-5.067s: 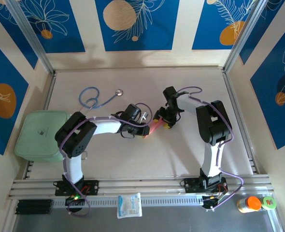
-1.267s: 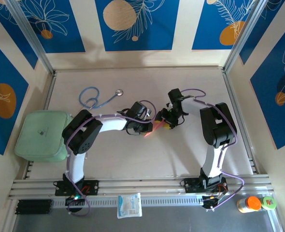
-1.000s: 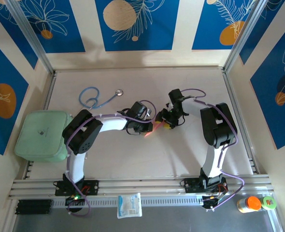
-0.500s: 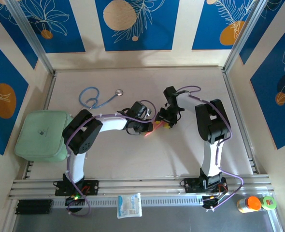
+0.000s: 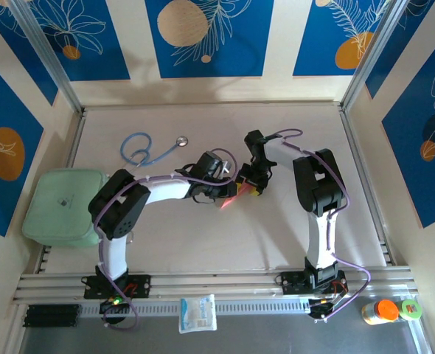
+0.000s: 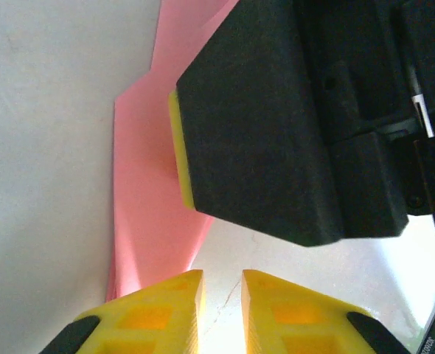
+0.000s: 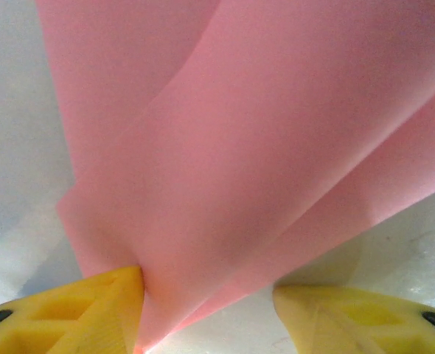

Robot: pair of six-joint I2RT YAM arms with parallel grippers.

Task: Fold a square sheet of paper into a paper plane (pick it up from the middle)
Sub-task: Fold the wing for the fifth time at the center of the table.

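My right gripper [image 7: 206, 313] stands wide around the folded paper plane [image 7: 239, 147]; left gripper [image 6: 221, 306] nearly closed, empty; I must pinch squarely on the crease

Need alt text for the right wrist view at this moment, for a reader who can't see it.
Folded salmon-pink paper takes up most of the close-up, its overlapping layers narrowing downward between the right gripper's two yellow fingertips, which stand apart on either side of it. Pale table surface shows at the left and lower right.
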